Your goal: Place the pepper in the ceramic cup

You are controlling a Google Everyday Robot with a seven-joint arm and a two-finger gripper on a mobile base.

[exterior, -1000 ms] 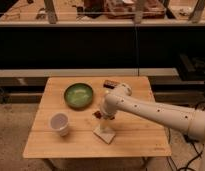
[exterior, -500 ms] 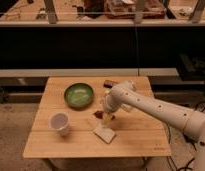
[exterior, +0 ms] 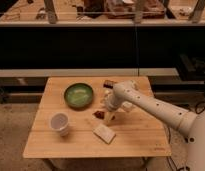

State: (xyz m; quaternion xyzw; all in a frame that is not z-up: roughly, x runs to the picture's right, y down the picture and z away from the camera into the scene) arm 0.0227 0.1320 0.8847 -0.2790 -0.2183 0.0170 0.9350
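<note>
Nearest to me, low in the middle of the frame, one pale beige block [exterior: 104, 133] is lying flat on the wooden bench [exterior: 141, 140], turned at a slant to the front edge. A little further back and well to the left, one white ceramic cup [exterior: 60, 123] is sitting on the bench with its open mouth showing; it is standing apart from everything else.

Behind the block, around the middle of the frame, the one pepper [exterior: 98, 114] is lying on the bench as a small dark red shape. It is under the hand and well apart from the cup. The robot's single hand [exterior: 110, 118] is pointing down over the pepper. I cannot tell whether it is touching the pepper, or whether the hand is apart or together. One white arm [exterior: 156, 107] is reaching in from the lower right of the frame, bending above the hand.

Further back, left of centre, one green round bowl [exterior: 78, 95] is resting on the bench, far wider than the cup. At the far edge, in the upper middle of the bench, one small dark object [exterior: 108, 83] is lying; I cannot make out what it is.
</note>
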